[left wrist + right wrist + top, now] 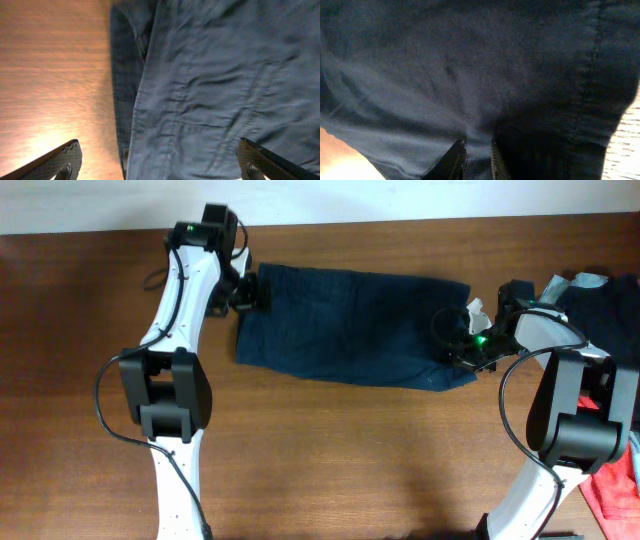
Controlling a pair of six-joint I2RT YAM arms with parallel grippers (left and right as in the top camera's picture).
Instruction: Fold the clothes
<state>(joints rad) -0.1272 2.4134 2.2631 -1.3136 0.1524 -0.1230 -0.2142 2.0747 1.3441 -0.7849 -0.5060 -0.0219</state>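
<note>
Overhead: one pair of shorts (350,325) lies flat on the tabletop (350,460), long axis running side to side, one end toward each arm. The left hand (247,292) is at the shorts' left end, near the middle of that edge; whether it touches the cloth I cannot tell from here. The right hand (457,345) is at the shorts' right end, over the near corner. Each arm is nearest its own end, so the next move probably turns on carrying one end along that long axis over the other. Count: one pair of shorts, two hands, one heap of other clothes (600,290) just past the shorts' right end, and one red cloth (612,490) well off from the shorts, past their right end and nearer the arm bases. Left wrist: the fingers (60,160) are spread wide and grip nothing. The shorts' left edge runs up the view between them, with bare wood left of the shorts and wrinkled cloth to the right. Right wrist: the shorts fill nearly the whole view. The fingers (455,160) are pressed close, and they look to be pinching a fold of the shorts between them. A sliver of wood shows beyond the shorts' stitched hem at lower right.
</note>
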